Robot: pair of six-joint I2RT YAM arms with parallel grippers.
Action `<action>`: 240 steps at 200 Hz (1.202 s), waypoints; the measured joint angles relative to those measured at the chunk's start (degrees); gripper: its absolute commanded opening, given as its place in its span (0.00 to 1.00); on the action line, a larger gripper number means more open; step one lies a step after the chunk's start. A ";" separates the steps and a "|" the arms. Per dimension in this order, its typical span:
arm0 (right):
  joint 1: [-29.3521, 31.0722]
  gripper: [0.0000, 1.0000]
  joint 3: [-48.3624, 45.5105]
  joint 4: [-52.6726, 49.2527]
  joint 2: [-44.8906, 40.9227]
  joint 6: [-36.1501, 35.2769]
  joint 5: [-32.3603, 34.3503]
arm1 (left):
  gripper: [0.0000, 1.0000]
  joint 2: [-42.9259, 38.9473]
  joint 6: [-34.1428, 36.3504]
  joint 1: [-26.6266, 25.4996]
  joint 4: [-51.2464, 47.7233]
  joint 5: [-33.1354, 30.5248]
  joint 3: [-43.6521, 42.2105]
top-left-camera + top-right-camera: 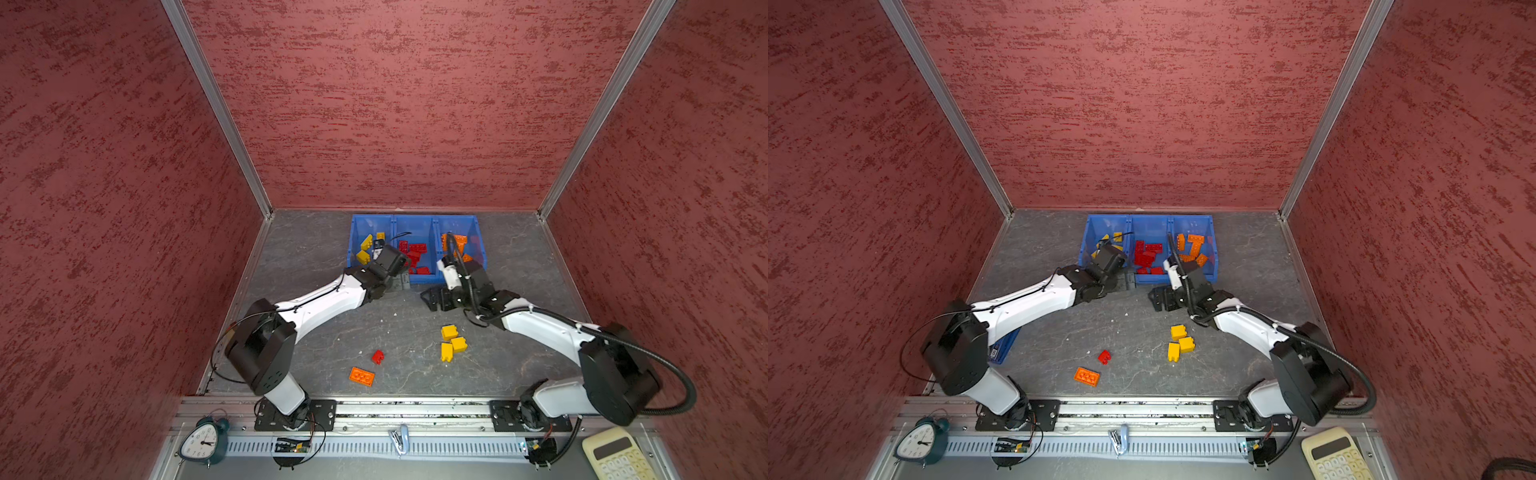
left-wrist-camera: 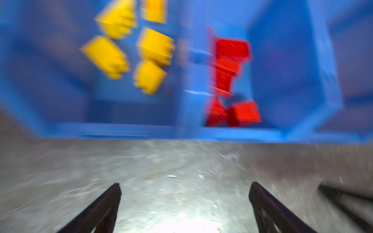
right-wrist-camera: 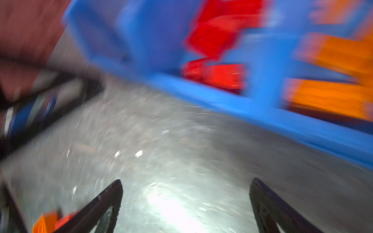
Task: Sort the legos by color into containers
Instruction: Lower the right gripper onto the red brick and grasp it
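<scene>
Both my claws are empty, jaws wide apart. My left claw (image 2: 184,187) and right claw (image 3: 185,183) hang over the bare desk (image 1: 311,257) just in front of the blue bins (image 1: 415,217), which are sorted yellow, red, orange. Loose on the desk: three clustered yellow bricks (image 1: 453,343), a small red brick (image 1: 377,356) and an orange 2x4 brick (image 1: 362,376).

Judgement: this is the fetch step. Descend straight, straddle one brick's short width, and take the cluster's outermost piece first.
</scene>
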 measured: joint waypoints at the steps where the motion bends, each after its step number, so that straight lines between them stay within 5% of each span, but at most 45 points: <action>1: 0.26 0.94 0.17 -0.02 0.22 -0.31 -0.20 | 1.00 -0.20 -0.15 0.17 0.00 -0.11 -0.13; 30: 7.78 0.84 4.22 -1.14 7.87 -12.37 -5.42 | 0.99 -6.43 -3.93 5.57 -1.07 -3.17 -4.24; 88: 16.83 0.81 13.68 -9.75 19.32 -48.54 -12.92 | 1.00 -14.51 -6.45 14.69 -4.74 -4.90 -10.86; 122: 20.06 0.79 18.16 -14.23 23.47 -62.77 -13.27 | 1.00 -21.66 -7.54 18.91 -5.97 -4.44 -16.09; 173: 21.94 0.67 22.12 -18.38 26.86 -71.10 -13.00 | 1.00 -29.11 -8.09 23.65 -6.05 -2.14 -22.14; 240: 22.08 0.40 24.15 -21.24 28.15 -72.98 -13.46 | 0.99 -28.06 -8.02 24.46 -5.05 1.31 -22.69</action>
